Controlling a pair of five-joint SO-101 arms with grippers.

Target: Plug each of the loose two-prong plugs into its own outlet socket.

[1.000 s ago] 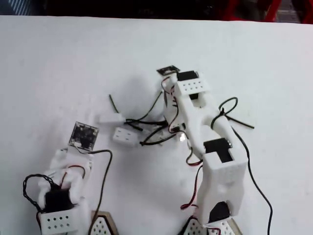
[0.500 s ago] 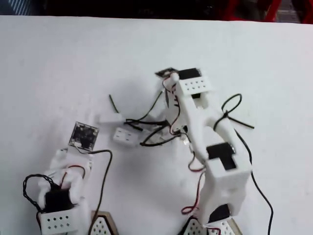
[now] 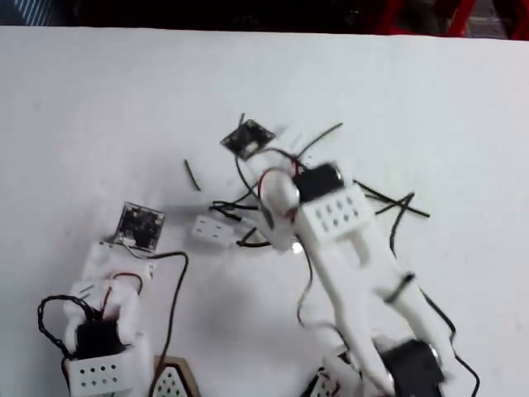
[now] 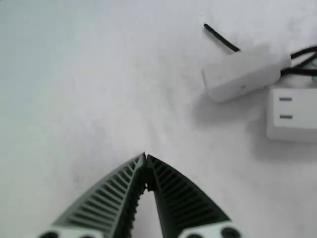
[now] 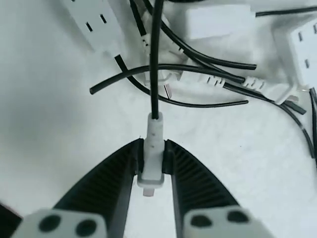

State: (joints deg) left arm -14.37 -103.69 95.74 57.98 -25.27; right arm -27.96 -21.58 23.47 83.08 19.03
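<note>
My right gripper [image 5: 152,146] is shut on a white two-prong plug [image 5: 151,168], whose black cord [image 5: 156,59] runs away over the tangle. Beyond it stand a white outlet socket block [image 5: 94,22] with paired slots and another outlet block [image 5: 303,44]. Two loose white plugs [image 5: 267,90] lie among the cords. My left gripper [image 4: 145,171] is shut on nothing, low over bare table, short of a plain white block [image 4: 245,72] and a slotted outlet [image 4: 292,115]. In the high view the right arm [image 3: 331,211] covers the cord pile beside an outlet [image 3: 212,230].
Black cords [image 3: 388,198] sprawl across the table's middle, some to the right of the right arm. The left arm [image 3: 103,306] sits at the front left corner. White tabletop [image 3: 99,99] stretches open to the left and the back.
The right arm has swung left and toward the front, drawing its wrist over the cord pile and dragging cords with it. The left arm has stayed put.
</note>
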